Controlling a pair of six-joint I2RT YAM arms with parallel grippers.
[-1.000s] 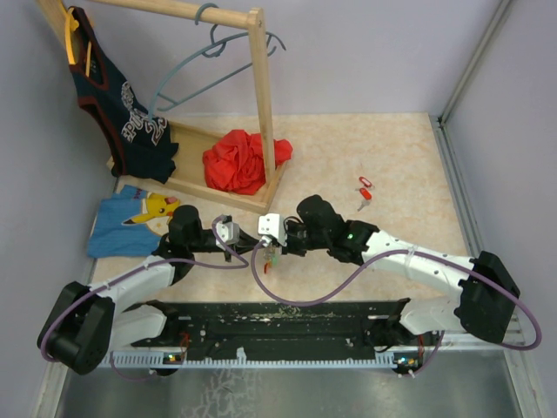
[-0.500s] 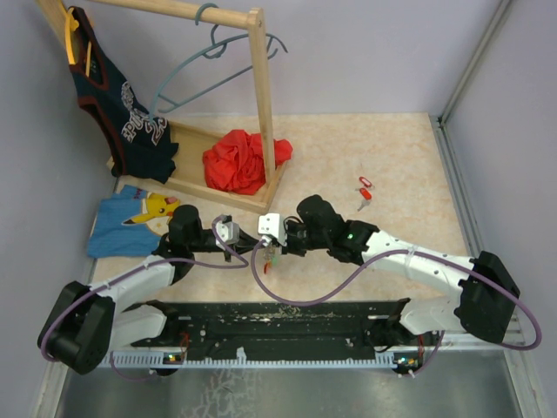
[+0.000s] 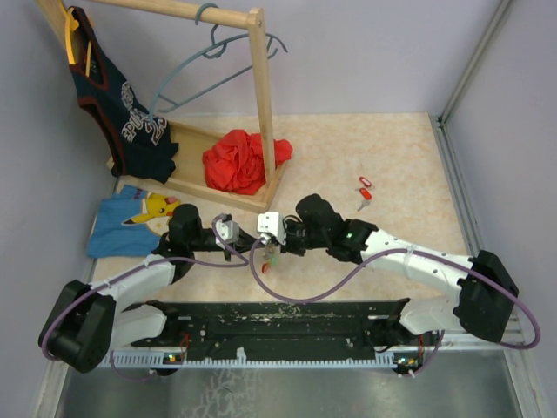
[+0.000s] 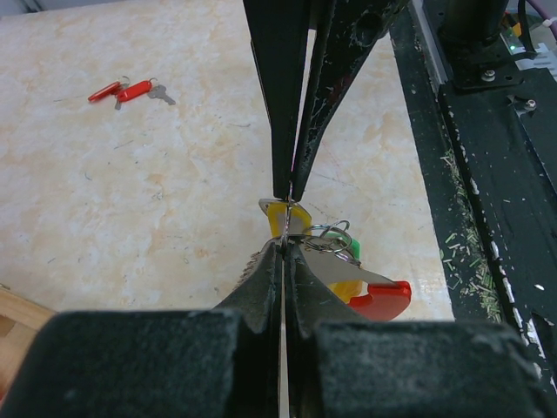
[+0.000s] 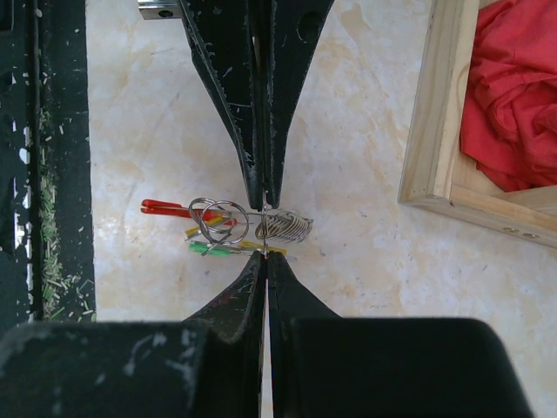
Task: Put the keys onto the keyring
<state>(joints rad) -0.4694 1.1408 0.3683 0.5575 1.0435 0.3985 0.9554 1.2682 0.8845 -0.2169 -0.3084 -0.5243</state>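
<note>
My two grippers meet tip to tip over the table's middle. In the left wrist view my left gripper point(image 4: 285, 248) is shut on the thin wire keyring point(image 4: 286, 219), and my right gripper point(image 4: 291, 190) comes from above, shut on the same wire. From the wire hang small rings point(image 5: 213, 219) and a wire coil point(image 5: 289, 228), with keys: a red one point(image 4: 384, 300), a green one point(image 4: 345, 246) and a yellow one point(image 4: 277, 212). Two more red keys point(image 3: 364, 193) lie apart on the table, right of the grippers.
At the back left stands a wooden clothes rack point(image 3: 258, 104) with a grey-blue hanger point(image 3: 207, 61) and a dark jersey point(image 3: 117, 104). A red cloth point(image 3: 239, 161) lies in its base. A blue shirt point(image 3: 130, 218) lies left of my left arm. The black base rail point(image 3: 278, 318) runs along the near edge.
</note>
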